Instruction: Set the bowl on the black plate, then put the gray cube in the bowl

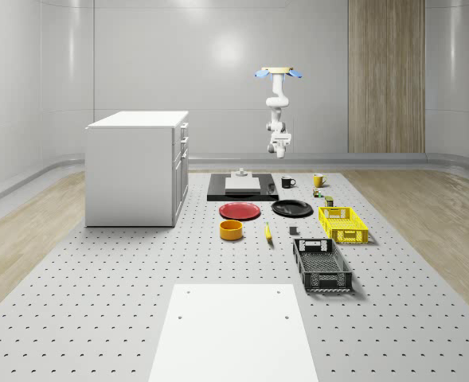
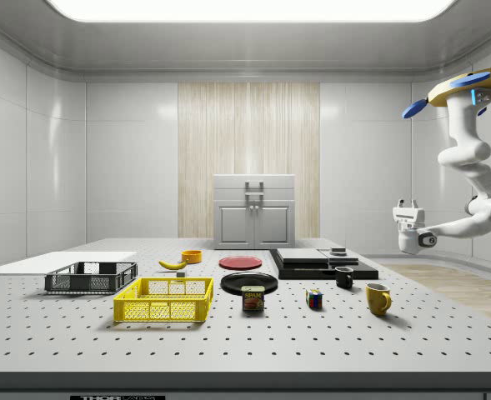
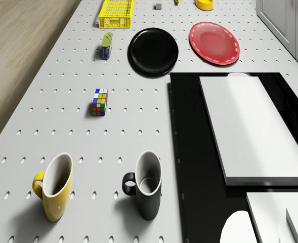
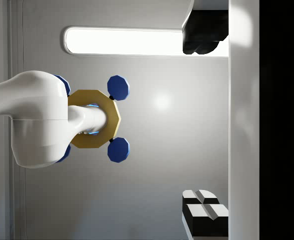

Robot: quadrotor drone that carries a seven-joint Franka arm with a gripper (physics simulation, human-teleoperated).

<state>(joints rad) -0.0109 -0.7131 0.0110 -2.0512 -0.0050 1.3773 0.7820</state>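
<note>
The orange bowl (image 1: 231, 230) (image 3: 205, 4) sits on the table in front of the red plate. To the whole-scene view's right of that plate lies the empty black plate (image 1: 291, 208) (image 2: 249, 282) (image 3: 153, 51). The small gray cube (image 1: 294, 231) (image 3: 158, 6) rests between the plate and the black crate. The drone (image 1: 279, 72) (image 2: 462, 87) hovers high over the table's far end, above the mugs. My gripper (image 1: 279, 143) (image 2: 408, 202) (image 4: 184, 120) hangs in the air on the folded arm, pointing upward, open and holding nothing, far from all three objects.
A white cabinet (image 1: 136, 167) stands at the whole-scene view's left. A black slab (image 1: 218, 191) carrying white blocks lies at the far middle. Also on the table are a red plate (image 1: 240, 211), yellow crate (image 1: 343, 224), black crate (image 1: 322, 265), banana (image 1: 267, 232), two mugs (image 3: 147, 190), Rubik's cube (image 3: 99, 102) and can (image 3: 107, 45).
</note>
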